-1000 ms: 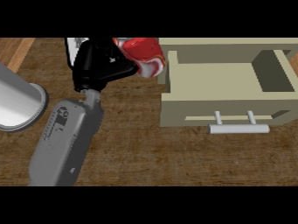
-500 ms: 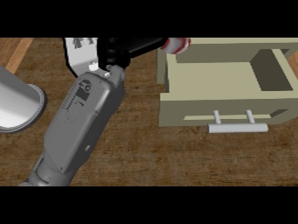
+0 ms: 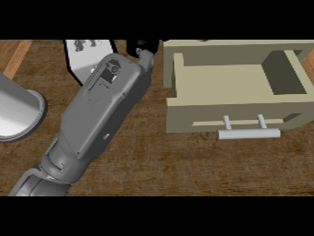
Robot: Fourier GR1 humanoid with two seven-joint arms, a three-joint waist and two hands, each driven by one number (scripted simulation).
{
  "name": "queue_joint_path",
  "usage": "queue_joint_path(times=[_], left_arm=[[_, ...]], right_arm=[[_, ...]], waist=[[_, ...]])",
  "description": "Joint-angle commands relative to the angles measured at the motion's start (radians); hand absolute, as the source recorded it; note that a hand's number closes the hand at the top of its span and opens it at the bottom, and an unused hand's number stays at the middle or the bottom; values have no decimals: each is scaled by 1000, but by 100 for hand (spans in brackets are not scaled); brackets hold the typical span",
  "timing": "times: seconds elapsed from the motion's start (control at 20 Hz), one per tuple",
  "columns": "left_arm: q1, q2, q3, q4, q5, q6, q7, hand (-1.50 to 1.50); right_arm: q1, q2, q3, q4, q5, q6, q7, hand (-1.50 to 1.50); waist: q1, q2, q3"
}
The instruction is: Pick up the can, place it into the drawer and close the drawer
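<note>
Honestly, you are about in the middle of the task, not further. At the left edge stands a pale cylinder (image 3: 6,108); I take it for an object standing on the counter, and no hand shows there. Next to it, the forearm (image 3: 101,110) crosses the counter (image 3: 186,170) from the lower left up to the top edge. I take it for the left arm, though this view does not make that sure. A white piece (image 3: 88,55) with dark marks lies beside its upper end. Of the left hand (image 3: 144,47) you see only a small black part at the top edge, just left of the drawer's back corner, so I cannot tell whether it is apart or clamped on something. The drawer (image 3: 234,113) is wide open, its handle (image 3: 249,133) points to you, and nothing lies inside it. The can (image 3: 203,40) shows only as a thin red trace at the top edge, above the drawer's back wall; whether it is held there is hidden. So, by my judgement, the picking up seems done. The placing is not finished, because the can is not in the drawer. After this you have to push the drawer closed, which is not begun.
</note>
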Motion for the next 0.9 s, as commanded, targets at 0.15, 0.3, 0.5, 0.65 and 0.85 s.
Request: queue_joint_path(times=[0.15,0.3,0.5,0.65,0.85], left_arm=[[-148,0,-100,185,156,79,-82,150],[-199,0,-111,192,198,96,-43,150],[-208,0,-165,271,269,88,-119,150],[-224,0,-175,303,280,76,-96,150],[-226,0,-268,325,345,129,-147,150]], right_arm=[[-79,-8,33,12,57,-22,15,-150],[-46,13,26,28,52,-12,-5,-150],[-78,-54,-11,19,-13,-37,35,-150],[-3,-6,-6,-3,-16,-5,17,-150],[-4,12,33,-51,7,-37,31,-150]], waist=[[-18,7,0],[-13,2,1],[-20,4,1],[-14,2,1],[-26,3,1]])
